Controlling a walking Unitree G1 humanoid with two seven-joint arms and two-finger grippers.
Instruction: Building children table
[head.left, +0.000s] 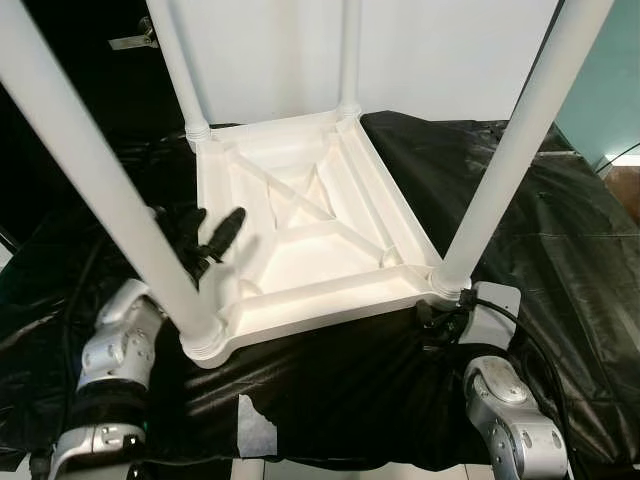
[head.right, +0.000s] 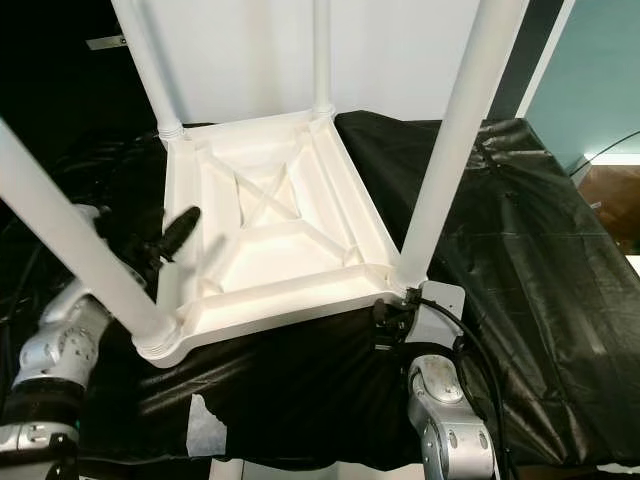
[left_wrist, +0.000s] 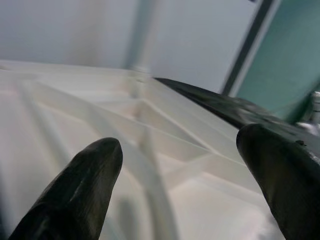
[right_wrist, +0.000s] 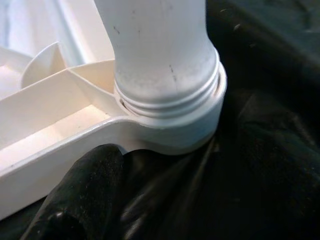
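The white moulded-plastic children's table top (head.left: 310, 230) lies upside down, its ribbed underside up, on a crinkled black plastic sheet (head.left: 560, 250), with four white tubular plastic legs standing in its corner sockets, so the build looks almost finished; what likely remains is final tightening and turning it upright. The near-right leg (head.left: 520, 140) rises just beyond the right gripper (right_wrist: 90, 200), and in the right wrist view several screw threads are exposed above its socket collar (right_wrist: 175, 125), which suggests this leg is not fully wound in. One black finger of that gripper lies against the table's edge beneath the collar; whether the pair is spread or pressed together I cannot tell. The left gripper (head.left: 215, 240) hovers over the ribbed underside just inside the near-left leg (head.left: 110, 190), its two fingers spread apart and pinching nothing. Ahead of both grippers stands a pale wall (head.left: 450, 50), with a teal wall (head.left: 610, 90) off to the right.
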